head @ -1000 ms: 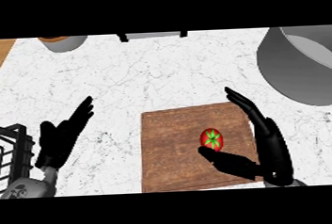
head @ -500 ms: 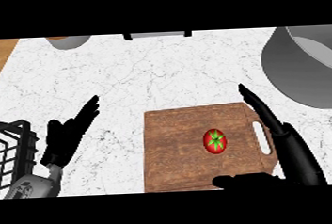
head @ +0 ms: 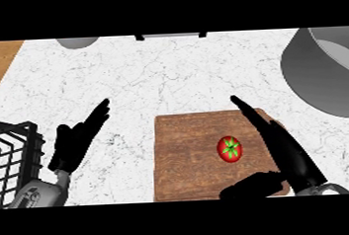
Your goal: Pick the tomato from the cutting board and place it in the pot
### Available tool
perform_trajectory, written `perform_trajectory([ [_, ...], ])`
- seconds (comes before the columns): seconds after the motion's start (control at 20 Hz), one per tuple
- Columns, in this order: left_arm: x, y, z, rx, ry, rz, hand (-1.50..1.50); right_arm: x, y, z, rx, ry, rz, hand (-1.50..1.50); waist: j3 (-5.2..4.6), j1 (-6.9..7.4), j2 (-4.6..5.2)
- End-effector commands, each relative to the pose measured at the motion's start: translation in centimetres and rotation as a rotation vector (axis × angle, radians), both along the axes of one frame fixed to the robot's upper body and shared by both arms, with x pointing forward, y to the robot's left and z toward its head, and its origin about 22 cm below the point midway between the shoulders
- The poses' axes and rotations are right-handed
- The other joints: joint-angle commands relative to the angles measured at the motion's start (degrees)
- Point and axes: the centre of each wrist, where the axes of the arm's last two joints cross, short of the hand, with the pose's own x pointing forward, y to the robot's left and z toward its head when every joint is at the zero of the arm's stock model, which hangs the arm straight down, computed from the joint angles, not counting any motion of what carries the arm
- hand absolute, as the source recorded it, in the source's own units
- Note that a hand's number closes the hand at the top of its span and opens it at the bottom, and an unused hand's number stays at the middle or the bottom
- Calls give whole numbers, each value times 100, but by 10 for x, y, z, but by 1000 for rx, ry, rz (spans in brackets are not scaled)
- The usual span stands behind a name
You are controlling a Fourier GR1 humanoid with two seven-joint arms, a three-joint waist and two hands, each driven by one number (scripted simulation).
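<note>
Judging from how things lie, I have finished none of the task yet: the tomato (head: pixel 230 148) sits on the cutting board (head: pixel 186 153), in its right half, and nothing is gripping it. My right hand (head: pixel 281 142) is spread open over the board's right edge. The fingers are stretched straight along the tomato's right side, off from it with about a tomato's width of wood showing between. The thumb is swung out below the tomato near the board's front edge, so the tomato lies inside the open fork of the hand but apart from both. The pot (head: pixel 307 79) stands on the counter (head: pixel 175 75) at the far right, beyond the board's back corner and well apart from the tomato, and the part of its inside I can see holds nothing. My left hand (head: pixel 76 138) rests open on the counter to the left of the board, fingers straight, next to a black wire basket (head: pixel 7 161), and takes no part. By my reckoning the whole job is ahead of me: closing fingers and thumb round the tomato, lifting it off the wood, carrying it up and to the right over the pot's rim, and letting it go inside.
</note>
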Motion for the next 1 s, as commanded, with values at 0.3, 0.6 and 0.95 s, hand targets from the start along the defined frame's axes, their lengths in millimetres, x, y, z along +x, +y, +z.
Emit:
perform_trajectory([
  [0.3,-20,-7,-26,-64,60,40,0,10,-10,-55,-120,92,26,-150,-102,-37,23],
  [0.6,-7,-7,-27,-72,37,46,0,23,-37,-65,-57,22,1,-150,-102,-64,33],
  [0.95,-22,0,-21,-61,51,25,0,15,-39,-75,131,46,63,-150,-102,-33,16],
])
